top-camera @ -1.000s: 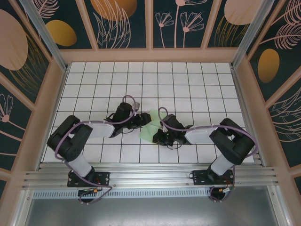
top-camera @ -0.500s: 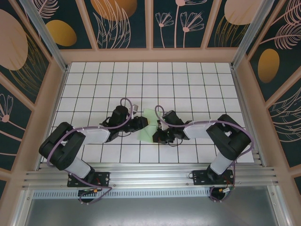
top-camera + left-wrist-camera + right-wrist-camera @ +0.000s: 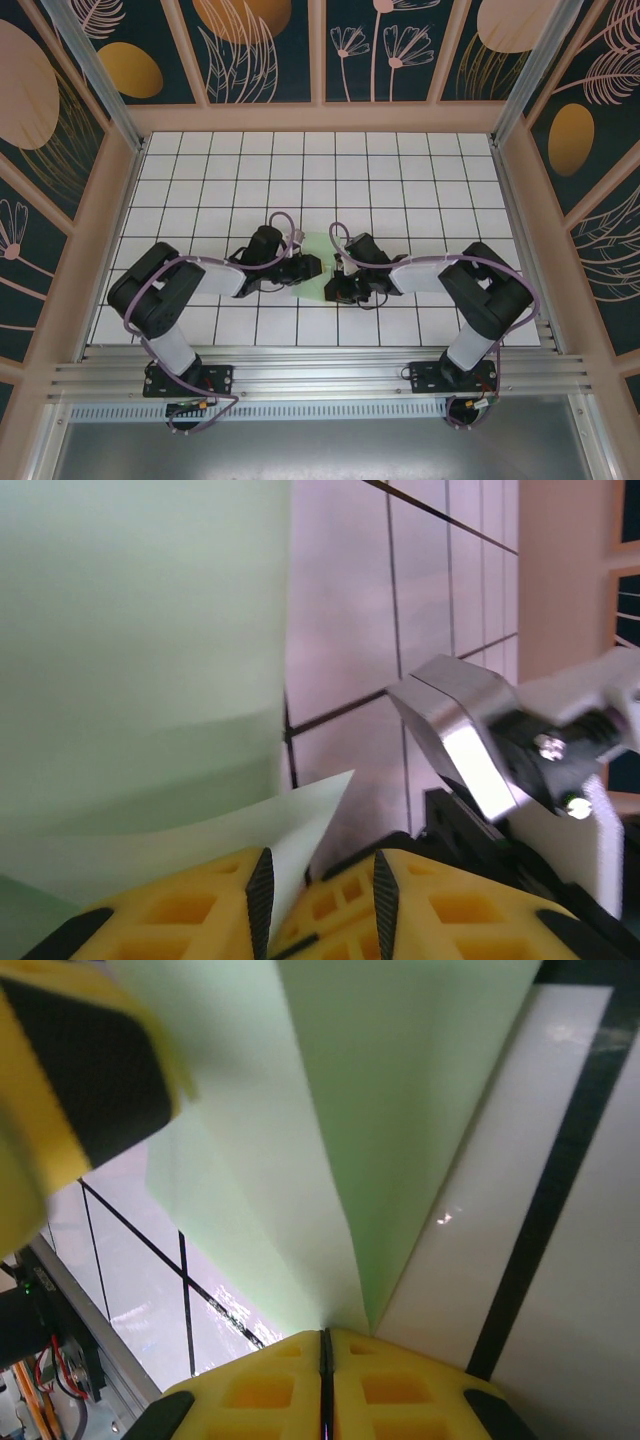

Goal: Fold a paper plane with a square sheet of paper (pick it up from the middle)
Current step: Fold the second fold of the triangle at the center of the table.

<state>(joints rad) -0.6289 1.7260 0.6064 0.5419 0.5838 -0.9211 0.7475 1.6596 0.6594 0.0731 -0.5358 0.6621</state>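
1. The square sheet of paper (image 3: 140, 630), pale green, is seen across the upper left, above white grid tiles (image 3: 340, 600).
2. A pointed flap of it is set between the parted yellow fingers (image 3: 180, 910) of the left gripper (image 3: 320, 865).
3. A silver block (image 3: 455, 730) is seen at the right.

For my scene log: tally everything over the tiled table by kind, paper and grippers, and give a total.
pale green paper sheet: 1
grippers: 2 (left gripper, right gripper)
Total: 3
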